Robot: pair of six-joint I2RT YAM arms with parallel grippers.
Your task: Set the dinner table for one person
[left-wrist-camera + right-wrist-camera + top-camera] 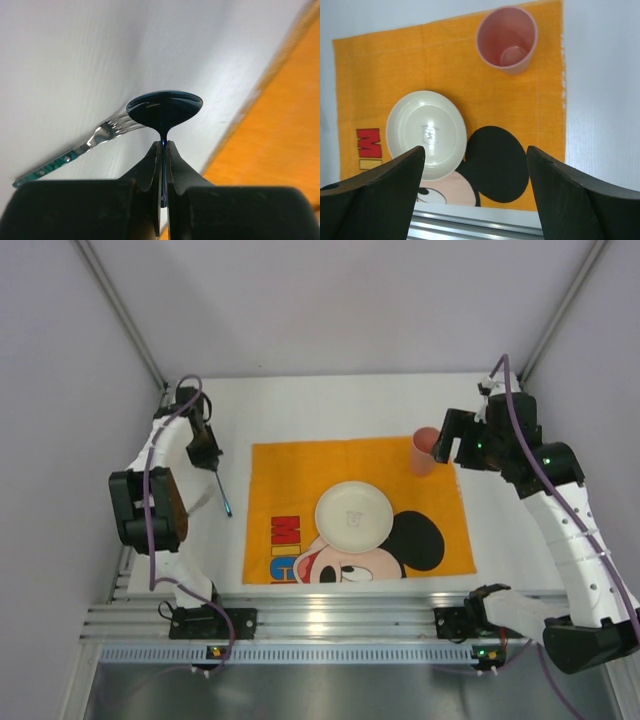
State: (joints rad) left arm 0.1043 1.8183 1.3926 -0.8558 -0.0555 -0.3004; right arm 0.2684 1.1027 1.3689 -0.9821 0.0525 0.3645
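The white dinner table carries an orange Mickey Mouse mat. A white plate lies at the mat's middle and a pink cup stands upright at its far right corner. My left gripper hovers left of the mat, shut on the handle of a dark blue spoon. In the left wrist view the spoon's bowl sticks out past the gripper. A silver fork with a green handle lies on the table beneath. My right gripper is open and empty, raised just right of the cup.
A ridged silver rail runs along the near edge and also shows in the right wrist view. Grey walls close in the back and sides. The fork lies between the left arm and the mat's left edge.
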